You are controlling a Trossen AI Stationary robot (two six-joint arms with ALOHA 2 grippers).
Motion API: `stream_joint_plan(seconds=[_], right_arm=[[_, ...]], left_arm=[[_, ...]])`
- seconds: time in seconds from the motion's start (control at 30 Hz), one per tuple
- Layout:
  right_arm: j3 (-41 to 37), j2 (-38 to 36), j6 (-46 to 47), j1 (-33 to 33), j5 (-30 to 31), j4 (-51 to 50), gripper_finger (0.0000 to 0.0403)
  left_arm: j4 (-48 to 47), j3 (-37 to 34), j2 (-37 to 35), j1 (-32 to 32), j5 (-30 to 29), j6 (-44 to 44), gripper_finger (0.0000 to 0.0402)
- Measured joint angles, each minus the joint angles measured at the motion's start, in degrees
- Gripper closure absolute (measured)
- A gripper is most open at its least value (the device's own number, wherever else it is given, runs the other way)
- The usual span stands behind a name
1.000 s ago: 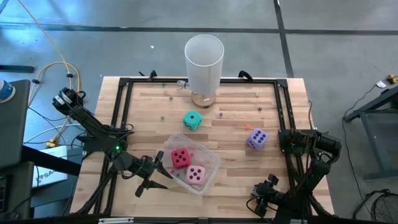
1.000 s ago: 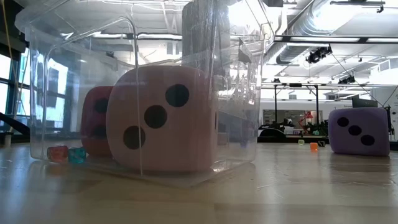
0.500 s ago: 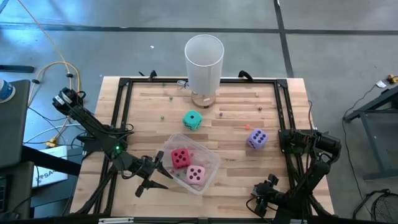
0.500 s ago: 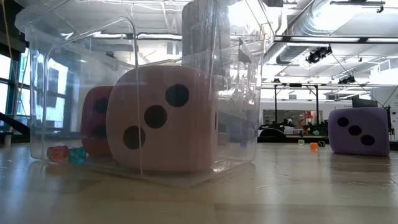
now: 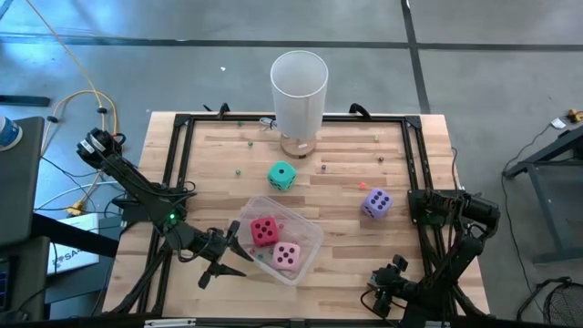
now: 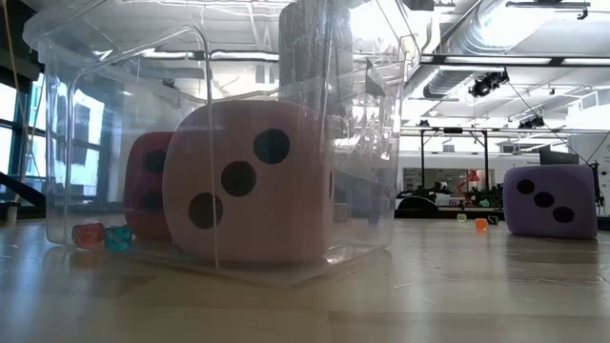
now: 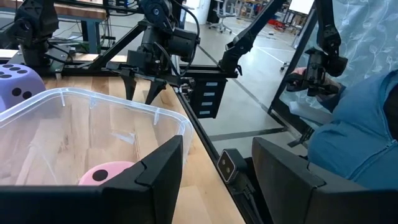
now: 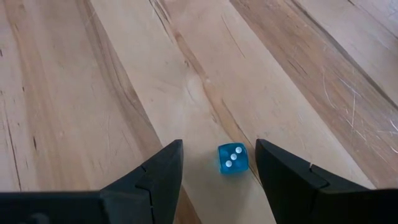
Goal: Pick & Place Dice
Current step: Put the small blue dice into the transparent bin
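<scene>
Red die (image 5: 264,230) and pink die (image 5: 287,256) sit in the clear bin (image 5: 310,239); left gripper (image 5: 225,259) and right gripper (image 5: 383,284) gape empty

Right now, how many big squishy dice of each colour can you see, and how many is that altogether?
Red dice: 1, in the clear box
Pink dice: 1, in the clear box
Teal-green dice: 1, on the table
Purple dice: 1, on the table
Total: 4

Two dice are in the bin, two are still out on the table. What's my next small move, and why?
Probably bring the right gripper, open and empty just over the table, down around the small blue die. It lies loose on the table, between the open fingers.
</scene>
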Motion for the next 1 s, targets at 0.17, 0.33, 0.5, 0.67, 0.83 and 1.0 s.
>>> stream_joint_plan(seconds=[0.17, 0.33, 0.5, 0.67, 0.83, 1.0], right_arm=[[0.0, 0.0, 0.0, 0.0, -0.09, 0.22, 0.0211], [0.0, 0.0, -0.17, 0.0, -0.19, 0.57, 0.0231], [0.0, -0.02, -1.65, 0.0, -0.22, 1.14, 0.028], [0.0, -0.02, -2.16, 0.0, -0.2, 1.58, 0.0339], [0.0, -0.04, -3.16, 0.02, -0.14, 2.01, 0.0367], [0.0, -0.04, -3.15, -0.25, -0.11, 1.97, 0.0354]], left_arm=[[-0.09, 0.0, 0.0, 0.0, 0.02, -2.0, 0.0215], [-0.73, 0.0, 0.0, -0.01, 0.04, -2.19, 0.0215], [-0.76, 0.0, 0.01, 0.0, 0.04, -2.19, 0.0215], [-0.76, 0.0, 0.02, 0.0, 0.07, -2.17, 0.0215], [-0.79, 0.0, 0.01, 0.0, 0.2, -2.18, 0.0215], [-0.79, 0.0, 0.01, -0.01, 0.19, -2.16, 0.0215]])
